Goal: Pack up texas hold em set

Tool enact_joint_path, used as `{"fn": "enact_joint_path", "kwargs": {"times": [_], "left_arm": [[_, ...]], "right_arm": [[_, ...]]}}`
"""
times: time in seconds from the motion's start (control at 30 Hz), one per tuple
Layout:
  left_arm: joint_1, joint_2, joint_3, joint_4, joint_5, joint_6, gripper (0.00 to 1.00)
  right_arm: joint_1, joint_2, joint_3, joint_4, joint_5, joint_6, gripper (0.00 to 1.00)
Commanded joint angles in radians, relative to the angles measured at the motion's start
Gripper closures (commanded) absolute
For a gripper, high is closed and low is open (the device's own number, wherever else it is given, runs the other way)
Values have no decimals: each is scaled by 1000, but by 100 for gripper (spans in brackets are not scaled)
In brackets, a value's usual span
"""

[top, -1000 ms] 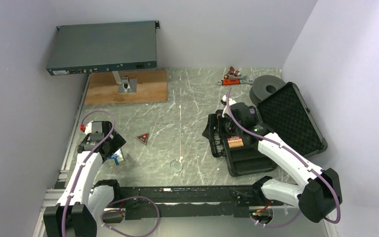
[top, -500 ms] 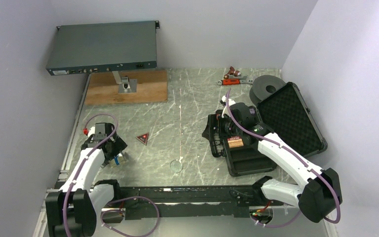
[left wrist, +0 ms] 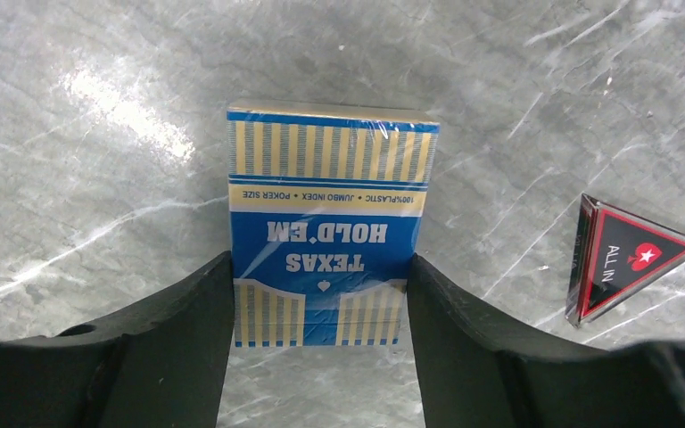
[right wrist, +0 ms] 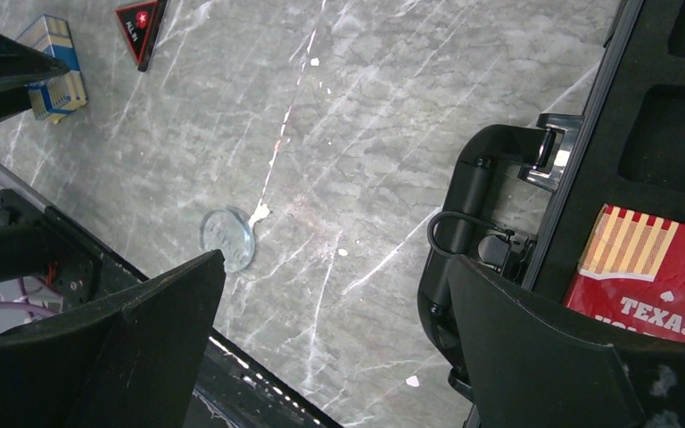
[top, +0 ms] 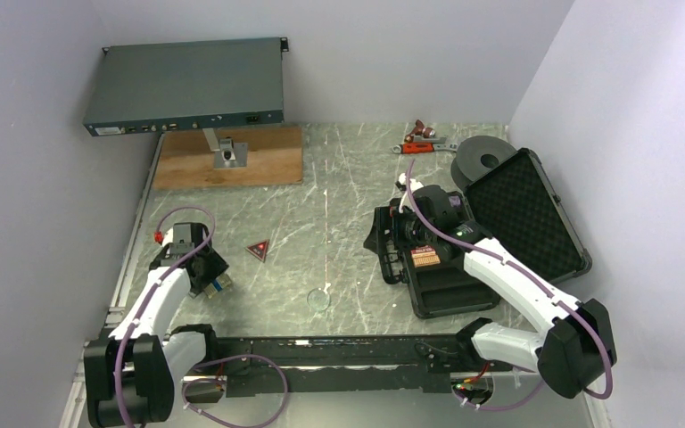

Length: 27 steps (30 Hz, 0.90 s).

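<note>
Top view: black case [top: 441, 290] lies open at 3 o'clock on the marble table [top: 321, 178], foam lid [top: 522, 209] flipped out to the right. Red card box [top: 425, 257] sits in the case's foam tray. Right gripper [top: 391, 245] hangs over the case's left edge. Left gripper [top: 207, 275] is down at 8 o'clock on the blue card box [top: 218, 285]. Red triangle [top: 258, 251] is just to its 2 o'clock, and the clear disc [top: 319, 299] lies near 6 o'clock. Black spool [top: 482, 159] and red-handled tool [top: 424, 141] are at 1 o'clock; wooden board [top: 227, 156] at 11.

Left wrist view: the blue card box [left wrist: 325, 223] lies flat on the marble, "TEXAS HOLD'EM" printed on it. Both fingers [left wrist: 178, 339] press its long sides, so the left gripper [left wrist: 320, 267] is grasping it. The red triangle [left wrist: 620, 259], marked "ALL IN", lies apart at 3 o'clock.

Right wrist view: right gripper [right wrist: 334, 267] is released, fingers [right wrist: 134, 339] spread wide, nothing between them. Clear disc [right wrist: 227, 239] is on the marble, the case handle [right wrist: 473, 223] centre-right, and the red card box [right wrist: 656, 281] in a foam compartment at 4 o'clock.
</note>
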Motion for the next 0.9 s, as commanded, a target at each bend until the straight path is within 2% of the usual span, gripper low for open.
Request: {"fn": "enact_joint_path", "kwargs": {"times": [0.0,0.1,0.27,0.47,0.63,0.77,0.87], "left_arm": [[3,-14,-4,50,31,14,63],[2,-28,5,50,50,25,75],[-30,-68,40,44,81,40,75],[-238,-63,160,-19,-14,39,75],[-451,41,254,-33,-89,8,76],[-559,138,305,25,-48,8,77],[-637,225,353,25,-71,-8,78]], "right_arm": [[3,3,5,38,-16,-18,1],[3,5,5,38,-15,-17,1],[3,9,11,32,-14,-14,1],[3,1,16,28,-16,-2,1],[3,-13,25,12,0,5,1],[2,-30,25,-2,12,9,1],[3,-40,22,-10,27,12,1]]}}
